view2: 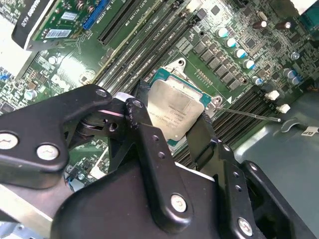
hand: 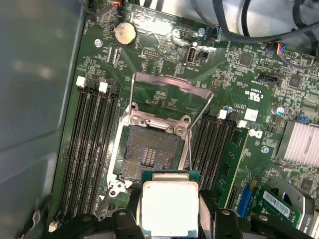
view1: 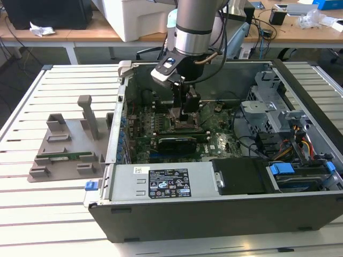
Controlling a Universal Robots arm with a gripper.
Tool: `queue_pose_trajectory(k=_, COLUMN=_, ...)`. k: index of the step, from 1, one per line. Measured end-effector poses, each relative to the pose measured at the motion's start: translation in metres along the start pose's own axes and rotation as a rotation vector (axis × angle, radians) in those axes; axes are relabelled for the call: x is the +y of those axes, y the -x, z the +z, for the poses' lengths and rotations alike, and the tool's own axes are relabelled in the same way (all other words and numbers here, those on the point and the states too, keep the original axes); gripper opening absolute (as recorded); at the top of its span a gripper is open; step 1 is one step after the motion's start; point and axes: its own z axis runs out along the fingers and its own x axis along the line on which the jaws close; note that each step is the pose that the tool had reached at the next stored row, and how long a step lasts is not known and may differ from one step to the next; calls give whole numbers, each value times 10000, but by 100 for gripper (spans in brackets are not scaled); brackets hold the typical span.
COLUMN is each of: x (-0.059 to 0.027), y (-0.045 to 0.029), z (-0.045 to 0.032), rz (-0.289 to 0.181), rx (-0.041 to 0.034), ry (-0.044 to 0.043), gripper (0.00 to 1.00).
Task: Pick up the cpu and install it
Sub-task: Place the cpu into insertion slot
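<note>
While a grey holder (view1: 47,167) carrying a green memory stick (view1: 67,156) lies on the slatted table (view1: 48,219) at the exterior view's left, the gripper (view1: 185,113) hangs inside the open computer case (view1: 214,217), clamped on the cpu (hand: 169,206), close over the uncovered socket (hand: 149,154).

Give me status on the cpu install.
Done: the cpu is picked up, clamped in the gripper. In hand: it hangs over the motherboard, close to the socket in the first wrist view. Left: seating it; the socket is bare, its cover raised.
</note>
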Motion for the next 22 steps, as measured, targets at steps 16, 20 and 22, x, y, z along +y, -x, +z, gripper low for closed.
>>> queue_pose_trajectory(k=16, x=0, y=0, z=0, rz=1583, rx=133, ry=-101, gripper=55)
queue_pose_trajectory(k=20, x=0, y=0, z=1, rz=2093, rx=185, ry=-132, gripper=55)
queue_pose_trajectory(k=22, x=0, y=0, z=1, rz=2106, rx=187, ry=-133, gripper=55)
